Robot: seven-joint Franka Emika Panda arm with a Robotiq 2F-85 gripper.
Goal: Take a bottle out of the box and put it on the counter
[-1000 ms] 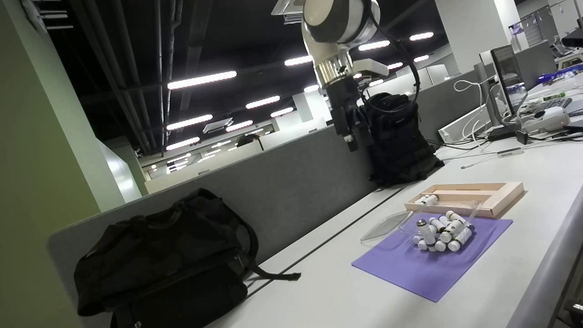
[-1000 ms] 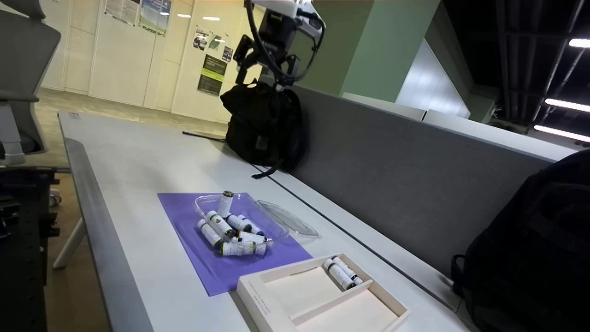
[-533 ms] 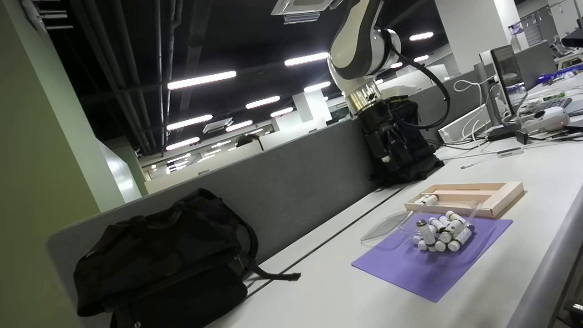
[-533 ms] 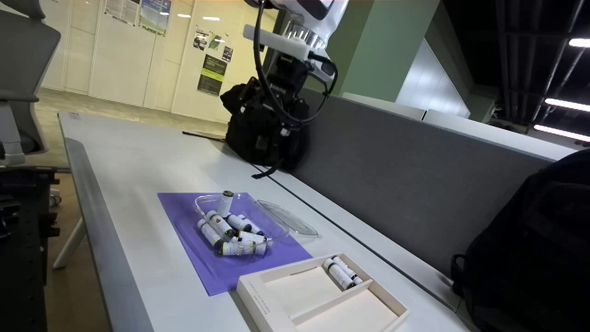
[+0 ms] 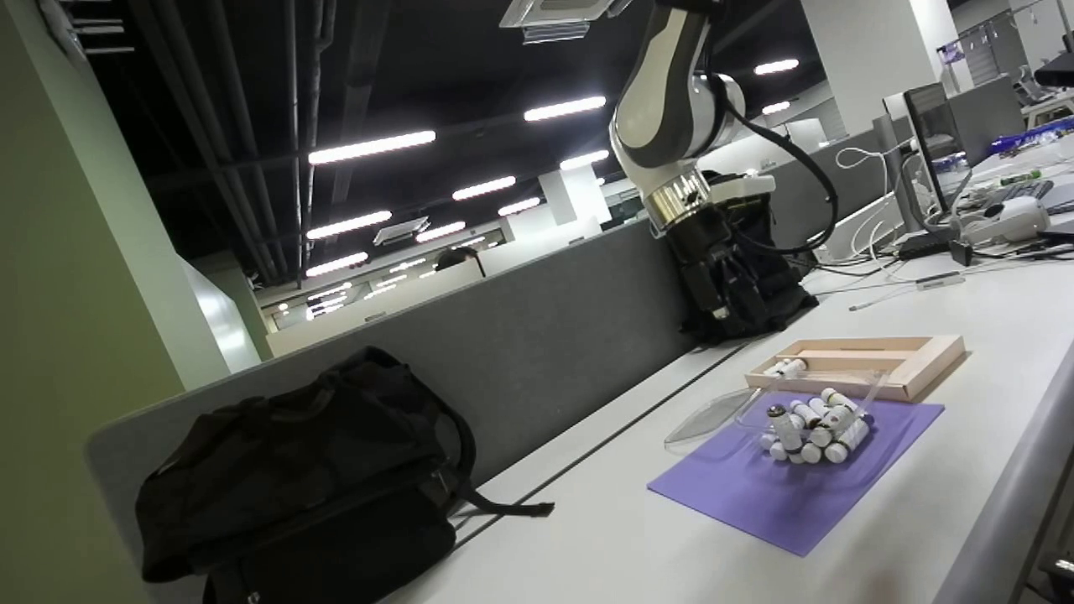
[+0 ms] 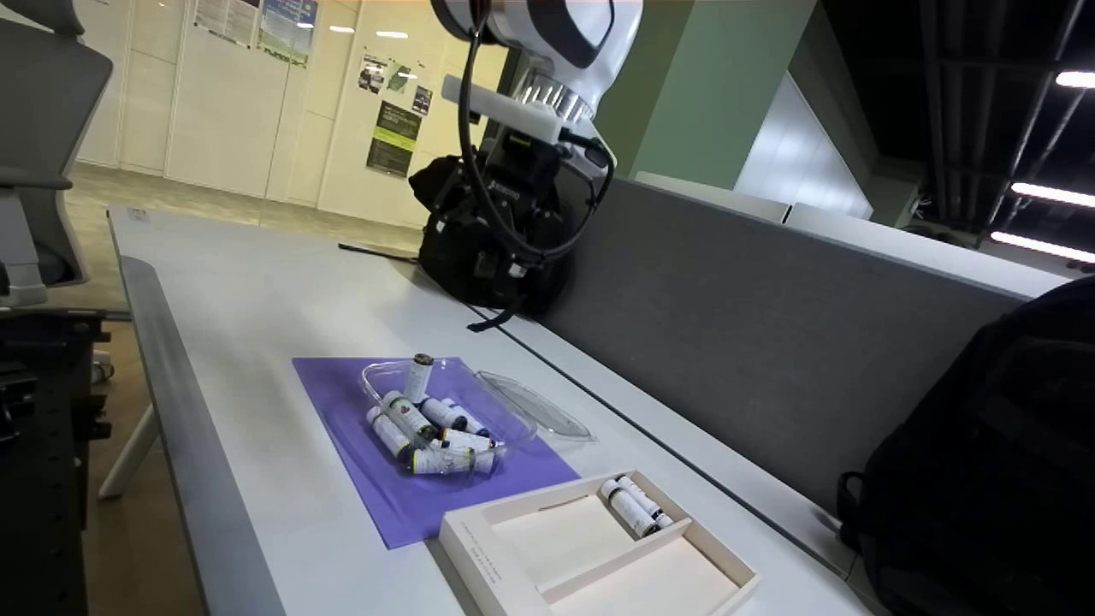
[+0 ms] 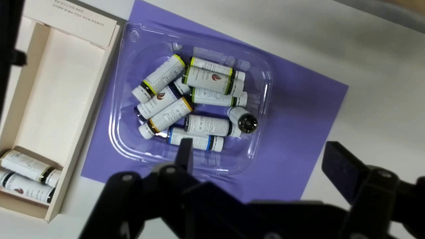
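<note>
The box (image 6: pixel 496 552), a light tan wooden tray, stands on the off-white counter (image 6: pixel 257 282); it also shows in the wrist view (image 7: pixel 83 16). Two white-labelled bottles (image 6: pixel 629 507) lie side by side in one of its compartments; in the wrist view they (image 7: pixel 30 167) are at lower left. Several more bottles (image 7: pixel 207 125) lie in a transparent plastic container (image 7: pixel 114 132) on the purple mat; one bottle (image 6: pixel 418 376) leans up, base upward. My gripper (image 7: pixel 259 149) is open, nothing between its fingers, above the counter beyond the mat in both exterior views (image 6: pixel 479 248).
The purple mat (image 5: pixel 738 512) lies beside the tray. A transparent lid (image 5: pixel 709 415) rests beside the container. Black backpacks (image 5: pixel 302 486) lean against the dark grey divider (image 5: pixel 570 319) at both ends. A monitor (image 5: pixel 931 143) and cables stand farther along the counter.
The arm and gripper have come down toward the counter, mostly in the first half second, then slightly further. The bottles, container and tray have not moved.
</note>
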